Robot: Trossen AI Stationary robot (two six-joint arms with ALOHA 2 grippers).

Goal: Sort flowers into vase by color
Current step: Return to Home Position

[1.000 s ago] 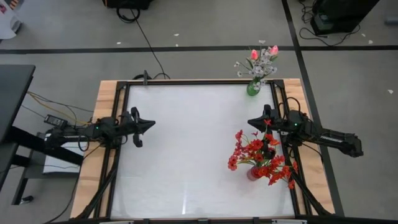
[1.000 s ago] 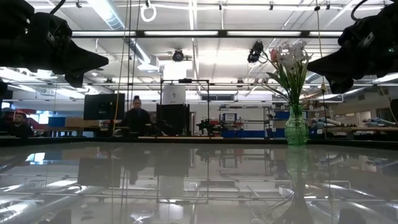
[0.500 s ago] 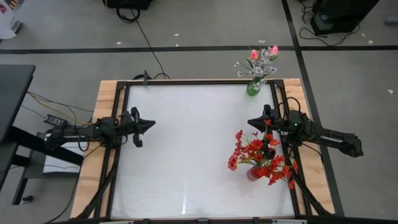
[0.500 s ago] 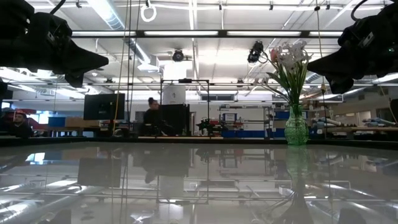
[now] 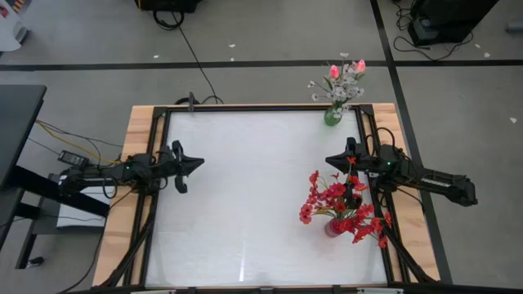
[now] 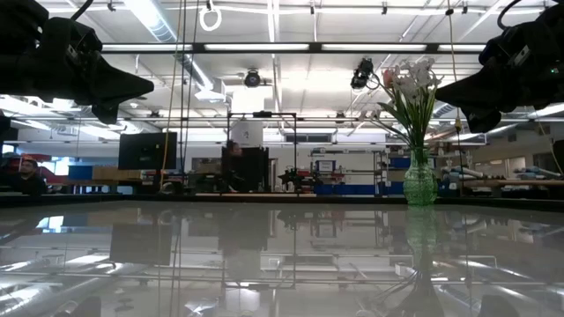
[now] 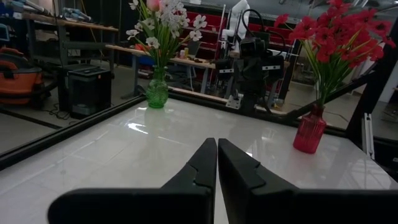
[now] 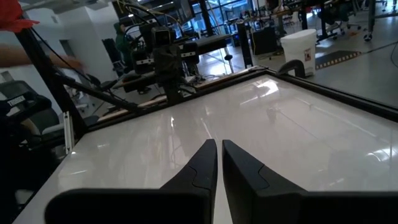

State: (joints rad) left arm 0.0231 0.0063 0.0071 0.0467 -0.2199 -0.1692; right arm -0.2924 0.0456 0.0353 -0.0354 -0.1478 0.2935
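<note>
A green glass vase [image 5: 333, 116] at the table's far right corner holds white sprays and pink tulip buds [image 5: 342, 73]; it also shows in the low view [image 6: 419, 180] and the left wrist view [image 7: 157, 93]. A red vase [image 5: 333, 228] near the right edge holds red flowers [image 5: 339, 204], seen too in the left wrist view [image 7: 310, 132]. Both vases stand upright on their bases. My left gripper [image 5: 201, 163] waits shut at the left edge, level above the table. My right gripper [image 5: 328, 159] waits shut at the right edge, just beyond the red flowers.
The white tabletop [image 5: 245, 196] lies bare between the two arms, framed by a black rail [image 5: 159, 188] and wooden edges. Cables [image 5: 65, 147] trail off the left side. People and benches show in the room beyond the far edge.
Both arms and the vases have kept still. A person in the room behind the table has walked toward the right in the low view.
</note>
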